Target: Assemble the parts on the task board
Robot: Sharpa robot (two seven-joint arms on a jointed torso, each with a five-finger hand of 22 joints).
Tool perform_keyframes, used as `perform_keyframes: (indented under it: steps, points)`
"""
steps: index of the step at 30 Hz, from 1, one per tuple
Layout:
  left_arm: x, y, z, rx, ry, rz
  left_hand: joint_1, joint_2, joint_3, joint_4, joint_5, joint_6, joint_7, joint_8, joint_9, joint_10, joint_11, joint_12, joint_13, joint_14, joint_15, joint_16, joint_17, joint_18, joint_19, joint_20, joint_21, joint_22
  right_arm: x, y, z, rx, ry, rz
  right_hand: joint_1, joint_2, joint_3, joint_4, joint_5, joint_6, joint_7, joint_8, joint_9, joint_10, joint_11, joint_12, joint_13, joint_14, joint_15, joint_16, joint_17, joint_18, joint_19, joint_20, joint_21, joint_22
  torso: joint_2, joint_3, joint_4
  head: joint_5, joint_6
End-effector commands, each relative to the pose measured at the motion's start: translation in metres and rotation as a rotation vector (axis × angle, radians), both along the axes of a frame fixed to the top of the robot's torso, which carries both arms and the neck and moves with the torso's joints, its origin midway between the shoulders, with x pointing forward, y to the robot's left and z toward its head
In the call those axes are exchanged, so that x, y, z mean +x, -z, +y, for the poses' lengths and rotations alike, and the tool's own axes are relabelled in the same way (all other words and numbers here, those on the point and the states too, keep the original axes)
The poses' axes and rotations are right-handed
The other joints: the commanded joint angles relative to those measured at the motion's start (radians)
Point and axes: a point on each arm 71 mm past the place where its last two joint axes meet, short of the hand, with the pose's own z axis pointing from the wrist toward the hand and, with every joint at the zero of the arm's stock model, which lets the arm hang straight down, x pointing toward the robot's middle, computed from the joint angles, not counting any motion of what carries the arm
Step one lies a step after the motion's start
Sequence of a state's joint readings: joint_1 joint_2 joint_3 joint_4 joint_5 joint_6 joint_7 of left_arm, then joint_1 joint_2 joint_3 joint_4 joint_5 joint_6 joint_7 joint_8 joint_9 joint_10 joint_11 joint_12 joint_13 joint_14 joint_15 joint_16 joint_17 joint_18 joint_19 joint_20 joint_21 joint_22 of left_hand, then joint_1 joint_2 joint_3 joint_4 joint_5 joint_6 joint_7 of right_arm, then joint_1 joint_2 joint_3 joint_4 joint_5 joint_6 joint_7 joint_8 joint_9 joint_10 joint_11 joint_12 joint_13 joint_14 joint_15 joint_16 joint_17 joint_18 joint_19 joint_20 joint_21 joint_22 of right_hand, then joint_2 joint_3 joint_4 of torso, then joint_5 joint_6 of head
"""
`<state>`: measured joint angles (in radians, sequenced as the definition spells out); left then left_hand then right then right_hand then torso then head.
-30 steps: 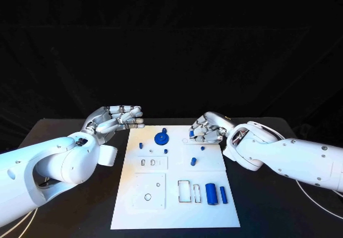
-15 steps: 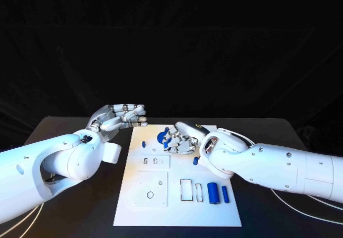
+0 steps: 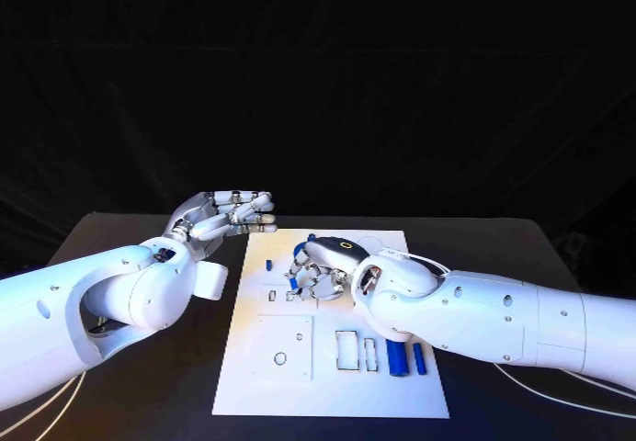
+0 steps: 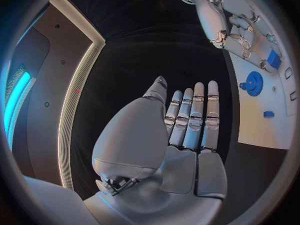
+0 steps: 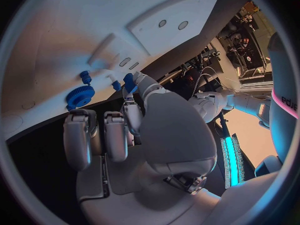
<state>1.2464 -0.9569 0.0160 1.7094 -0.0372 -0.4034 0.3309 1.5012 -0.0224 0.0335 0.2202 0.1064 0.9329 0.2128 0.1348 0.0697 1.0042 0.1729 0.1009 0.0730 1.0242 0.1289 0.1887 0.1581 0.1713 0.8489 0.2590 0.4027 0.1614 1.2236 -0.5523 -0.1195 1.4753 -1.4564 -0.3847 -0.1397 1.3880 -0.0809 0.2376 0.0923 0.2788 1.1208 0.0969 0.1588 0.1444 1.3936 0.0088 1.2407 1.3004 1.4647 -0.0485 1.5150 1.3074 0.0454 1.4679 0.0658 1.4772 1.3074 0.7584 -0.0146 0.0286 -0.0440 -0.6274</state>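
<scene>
The white task board (image 3: 285, 386) lies mid-table. My right hand (image 3: 323, 266) hovers over its far left part and pinches a small blue part (image 5: 129, 80) between thumb and a finger; the same part (image 4: 273, 59) shows from the left wrist. Just beside the hand lie the blue gear (image 4: 253, 82) (image 5: 80, 94) and a small blue peg (image 3: 267, 265) (image 4: 267, 114). My left hand (image 3: 230, 214) hangs raised off the board's far left corner, fingers (image 4: 190, 115) curled side by side, holding nothing. A blue cylinder (image 3: 393, 355) and a blue bar (image 3: 420, 359) lie near the board's right edge.
Rectangular cut-outs (image 3: 353, 350) sit beside the cylinder, and a square recessed plate (image 3: 281, 347) with holes takes the board's near left. My right forearm (image 3: 491, 317) crosses the board's right side. Black table (image 3: 146, 386) surrounds the board.
My right hand has carried the small blue part leftward across the board, from its far right area to beside the gear. The left hand has stayed put.
</scene>
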Motion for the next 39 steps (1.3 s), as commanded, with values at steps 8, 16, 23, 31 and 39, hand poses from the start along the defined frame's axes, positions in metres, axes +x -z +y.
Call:
perform_keyframes:
  steps: [8, 16, 23, 31, 39]
  points:
    - [-0.001, -0.001, -0.002, -0.005, 0.02, -0.007, 0.011, -0.001, 0.0, -0.004, -0.003, -0.002, 0.005, -0.006, -0.001, -0.001, 0.001, -0.003, -0.001, 0.001, 0.006, -0.006, 0.001, 0.011, -0.004, 0.0, 0.006, 0.002, -0.001, 0.009, 0.003, -0.116, -0.003, -0.018, -0.013, 0.001, 0.0, -0.001, 0.001, 0.005, -0.006, 0.004, 0.032, 0.007, 0.002, 0.002, -0.002, 0.086, -0.005, 0.006, 0.171, -0.019, 0.035, -0.008, 0.005, 0.189, 0.0, 0.0011, -0.0003, 0.006, -0.008]
    - [-0.001, -0.001, -0.002, -0.005, 0.02, -0.007, 0.011, -0.001, 0.0, -0.004, -0.003, -0.002, 0.005, -0.006, -0.001, -0.001, 0.001, -0.003, -0.001, 0.001, 0.006, -0.006, 0.001, 0.011, -0.004, 0.0, 0.006, 0.002, -0.001, 0.012, 0.002, -0.14, 0.002, -0.012, -0.015, 0.0, 0.0, -0.001, 0.0, 0.005, -0.006, 0.004, 0.032, 0.007, 0.002, 0.001, -0.002, 0.085, -0.005, 0.005, 0.17, -0.019, 0.035, -0.008, 0.004, 0.189, 0.0, 0.0012, 0.0004, 0.009, -0.013]
    - [-0.001, -0.001, -0.001, -0.005, 0.019, -0.007, 0.011, -0.001, 0.0, -0.004, -0.003, -0.002, 0.005, -0.006, -0.001, -0.001, 0.001, -0.003, -0.001, 0.001, 0.006, -0.006, 0.001, 0.011, -0.004, 0.0, 0.006, 0.002, 0.0, 0.014, 0.0, -0.159, 0.012, -0.005, -0.023, -0.003, -0.002, 0.002, -0.003, 0.005, -0.006, 0.004, 0.033, 0.007, 0.002, 0.001, -0.002, 0.085, -0.005, 0.005, 0.169, -0.019, 0.035, -0.008, 0.003, 0.189, -0.001, 0.0007, 0.0001, 0.01, -0.015]
    - [-0.001, -0.001, -0.001, -0.004, 0.018, -0.007, 0.011, -0.001, 0.0, -0.004, -0.003, -0.002, 0.005, -0.006, -0.001, -0.001, 0.001, -0.003, -0.001, 0.001, 0.006, -0.006, 0.001, 0.011, -0.004, 0.0, 0.006, 0.002, 0.0, 0.016, 0.001, -0.166, 0.008, -0.001, -0.031, -0.007, -0.004, 0.004, -0.004, 0.003, -0.005, 0.003, 0.034, 0.004, 0.003, -0.003, -0.004, 0.084, -0.004, 0.003, 0.165, -0.017, 0.03, -0.007, -0.002, 0.184, 0.0, 0.0003, 0.0009, 0.01, -0.017]
    - [-0.001, -0.001, -0.001, -0.004, 0.018, -0.006, 0.011, -0.001, 0.0, -0.004, -0.003, -0.002, 0.005, -0.006, -0.001, -0.001, 0.001, -0.003, -0.001, 0.001, 0.006, -0.006, 0.001, 0.011, -0.004, 0.0, 0.006, 0.002, 0.0, 0.017, 0.0, -0.172, 0.014, 0.003, -0.035, -0.008, -0.005, 0.005, -0.005, 0.002, -0.005, 0.002, 0.035, 0.002, 0.003, -0.008, -0.008, 0.084, -0.004, 0.002, 0.164, -0.017, 0.029, -0.007, -0.004, 0.183, -0.001, 0.0005, 0.0009, 0.01, -0.016]
